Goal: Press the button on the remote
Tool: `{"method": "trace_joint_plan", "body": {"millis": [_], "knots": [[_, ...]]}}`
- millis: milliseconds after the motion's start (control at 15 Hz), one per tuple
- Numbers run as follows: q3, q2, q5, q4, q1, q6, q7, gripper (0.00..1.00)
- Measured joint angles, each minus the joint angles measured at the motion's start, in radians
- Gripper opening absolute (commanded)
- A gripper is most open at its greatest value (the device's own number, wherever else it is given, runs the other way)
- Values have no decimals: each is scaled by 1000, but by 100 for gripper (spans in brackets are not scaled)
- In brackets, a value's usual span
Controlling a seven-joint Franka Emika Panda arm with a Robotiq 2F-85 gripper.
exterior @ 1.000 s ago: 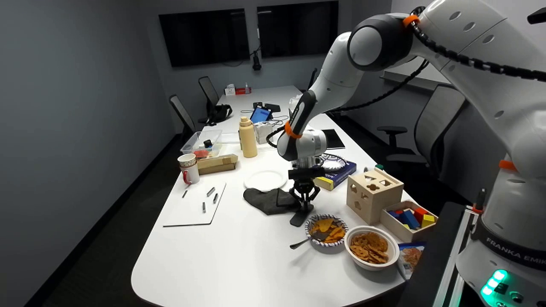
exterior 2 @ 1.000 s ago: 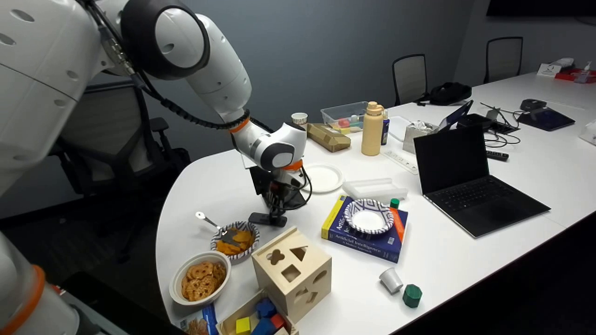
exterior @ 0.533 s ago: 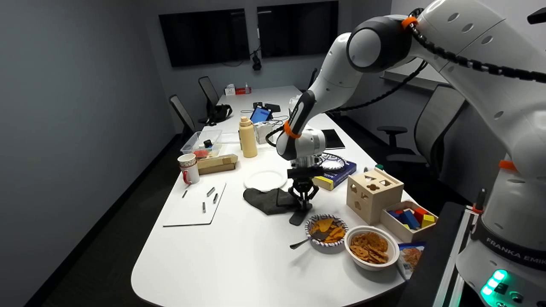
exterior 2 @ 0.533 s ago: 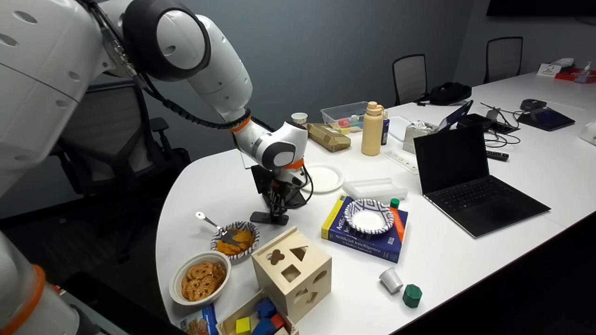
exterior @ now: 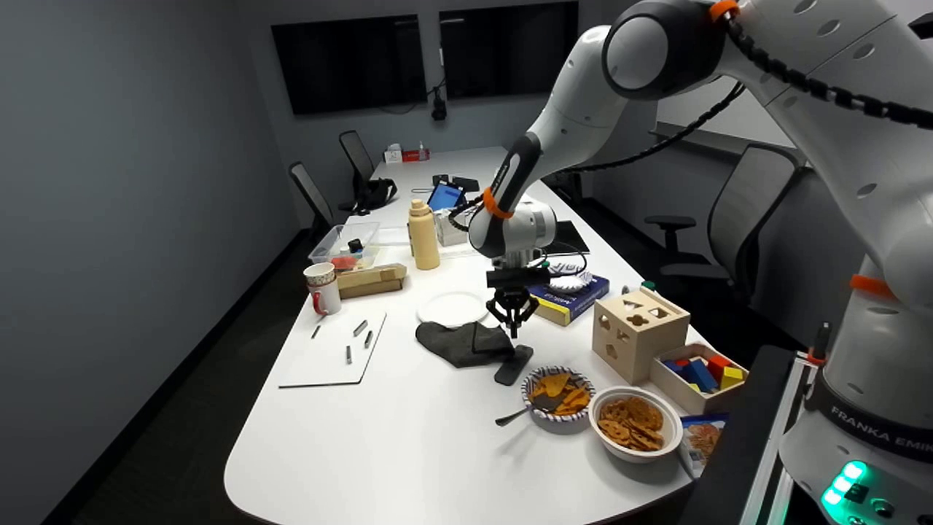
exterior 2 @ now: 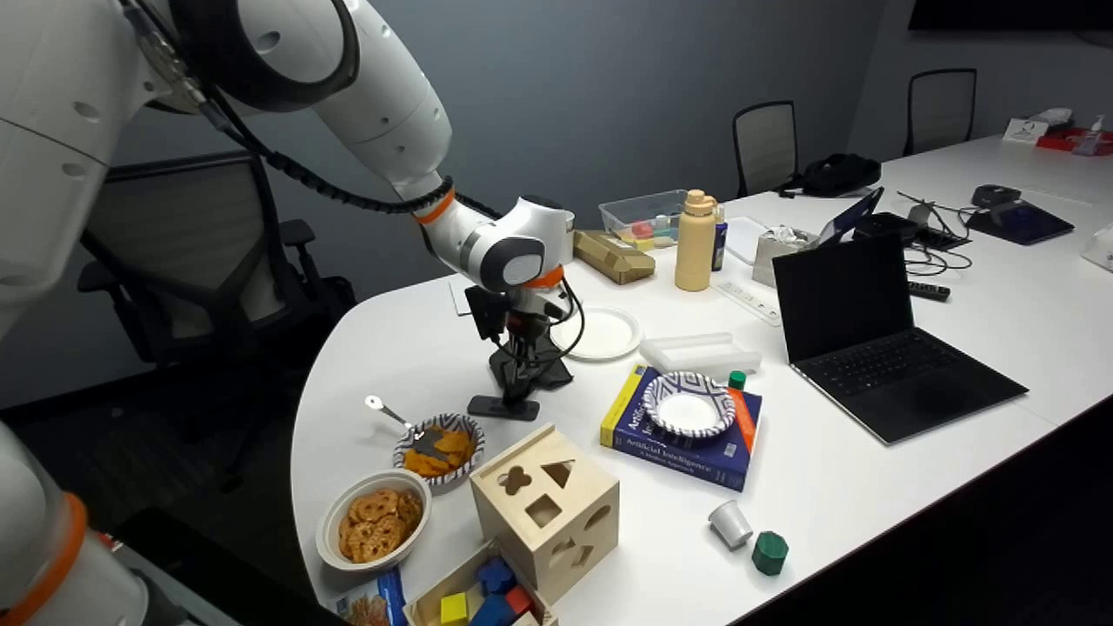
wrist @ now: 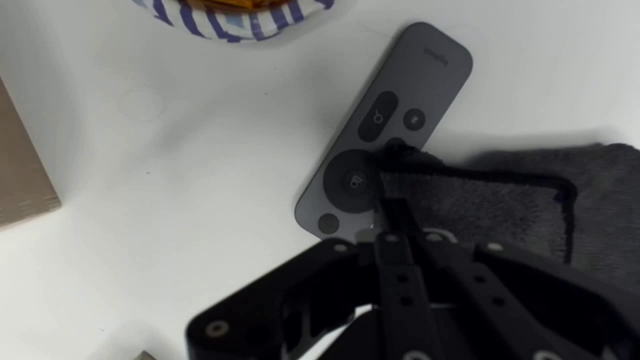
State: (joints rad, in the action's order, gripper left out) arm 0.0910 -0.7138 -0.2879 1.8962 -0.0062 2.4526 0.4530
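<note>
The remote [exterior: 514,367] is a slim dark bar lying flat on the white table, and it also shows in an exterior view [exterior 2: 503,408]. In the wrist view the remote [wrist: 432,75] shows its round pad and several buttons face up. My gripper [exterior: 513,332] is shut with nothing between its fingertips. It points down and hovers a little above the far end of the remote. In the wrist view the gripper [wrist: 397,215] covers part of the remote's round-pad end. A dark cloth [exterior: 463,344] lies beside the remote.
A patterned bowl of chips [exterior: 557,397] with a spoon stands close to the remote, beside a bowl of pretzels [exterior: 634,423]. A wooden shape box [exterior 2: 546,513] and a blue book [exterior 2: 678,452] with a paper bowl are near. A white plate [exterior 2: 600,334] lies behind the gripper.
My gripper has risen from the remote, where its shut fingertips were down on or very near it. The remote shifted slightly between the two earlier moments and now lies still.
</note>
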Motion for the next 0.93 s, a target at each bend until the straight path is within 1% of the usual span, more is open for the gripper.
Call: {"method": "trace_joint_plan", "body": {"millis": [67, 133, 333, 600, 667, 733, 933], "knots": [[7, 25, 4, 15, 9, 0, 0, 32], [14, 51, 9, 30, 18, 0, 0, 41], [26, 120, 35, 70, 33, 0, 1, 63], [38, 183, 79, 106, 43, 0, 11, 94], [38, 193, 88, 110, 43, 0, 13, 98], [39, 201, 97, 113, 43, 0, 14, 100], [43, 211, 125, 113, 44, -1, 27, 100]]}}
